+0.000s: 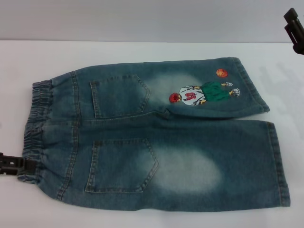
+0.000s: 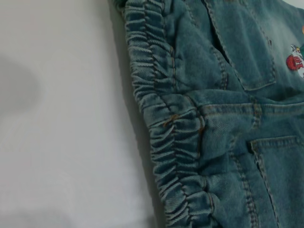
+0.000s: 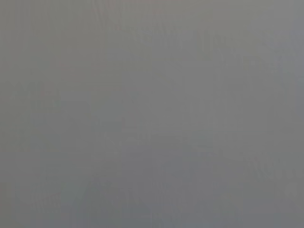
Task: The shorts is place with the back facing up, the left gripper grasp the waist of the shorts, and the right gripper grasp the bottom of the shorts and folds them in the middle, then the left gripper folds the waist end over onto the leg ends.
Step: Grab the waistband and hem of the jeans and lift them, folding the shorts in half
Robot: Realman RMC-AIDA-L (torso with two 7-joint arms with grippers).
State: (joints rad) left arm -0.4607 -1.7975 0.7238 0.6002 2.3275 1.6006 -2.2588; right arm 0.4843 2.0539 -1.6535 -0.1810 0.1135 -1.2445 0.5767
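Observation:
The denim shorts (image 1: 161, 137) lie flat on the white table (image 1: 142, 52), back up, with both patch pockets showing. The ruffled waist (image 1: 38, 128) is at the left and the leg ends (image 1: 280, 161) are at the right. The far leg is angled, and a cartoon basketball patch (image 1: 202, 92) sits near its hem. My left gripper (image 1: 19, 166) is at the near corner of the waist and touches the band's edge. The left wrist view shows the gathered waist (image 2: 166, 123) close up. My right gripper (image 1: 295, 28) hangs at the far right, off the cloth and away from the hems.
White tabletop surrounds the shorts, and a pale wall (image 1: 142, 19) rises behind the table's far edge. The right wrist view shows only a plain grey surface.

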